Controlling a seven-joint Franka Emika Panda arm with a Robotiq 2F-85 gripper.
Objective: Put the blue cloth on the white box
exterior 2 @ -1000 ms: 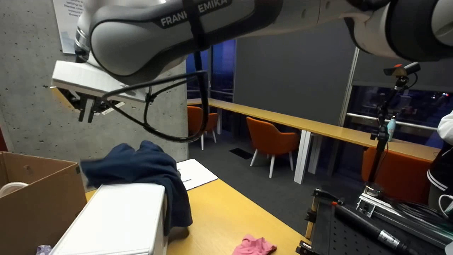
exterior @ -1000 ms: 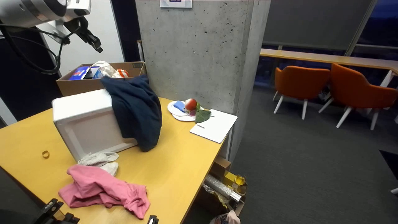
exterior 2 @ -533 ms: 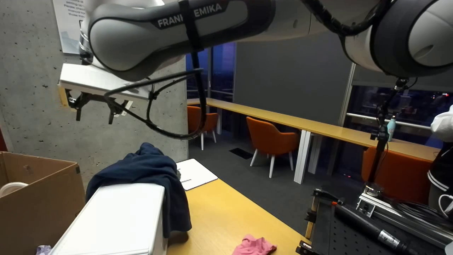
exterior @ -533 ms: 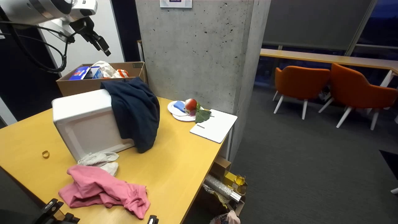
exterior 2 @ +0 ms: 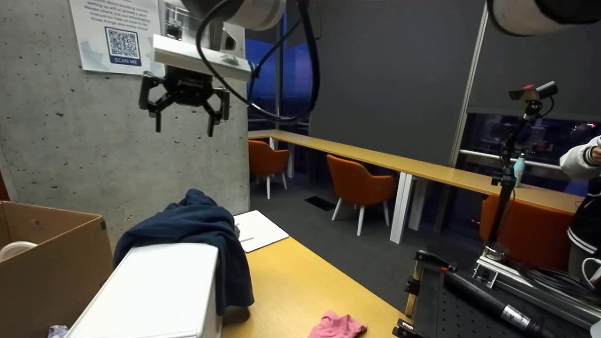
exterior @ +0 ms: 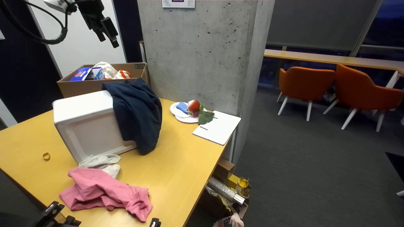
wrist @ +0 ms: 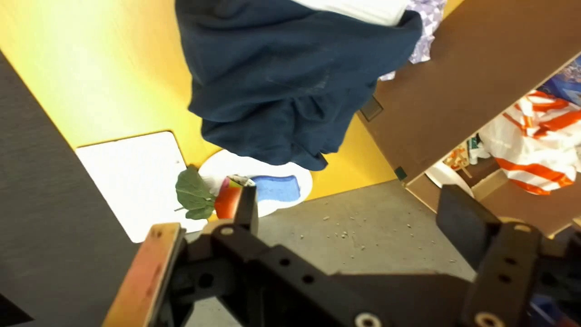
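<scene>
The dark blue cloth [exterior: 137,115] lies draped over one end of the white box [exterior: 83,106], hanging down its side almost to the tabletop. In an exterior view the same cloth [exterior 2: 188,227] covers the far end of the box [exterior 2: 150,286], whose near top is bare. High above and apart from both, my gripper [exterior 2: 184,133] stands wide open with nothing between its fingers. The wrist view has the cloth [wrist: 290,79] at the top, beyond the open gripper [wrist: 348,200], with only a corner of the white box [wrist: 367,10] showing.
A cardboard box [exterior: 71,88] with packages stands behind the white box. A concrete pillar [exterior: 202,53] rises at the table's back. A pink cloth [exterior: 107,192], a white board [exterior: 221,127] and a plate [exterior: 178,118] with a blue item and a flower lie on the table [exterior: 176,157].
My gripper has opened wide and, in an exterior view, moved right and upward from the cloth. The cloth's loose edge has dropped and settled on the box.
</scene>
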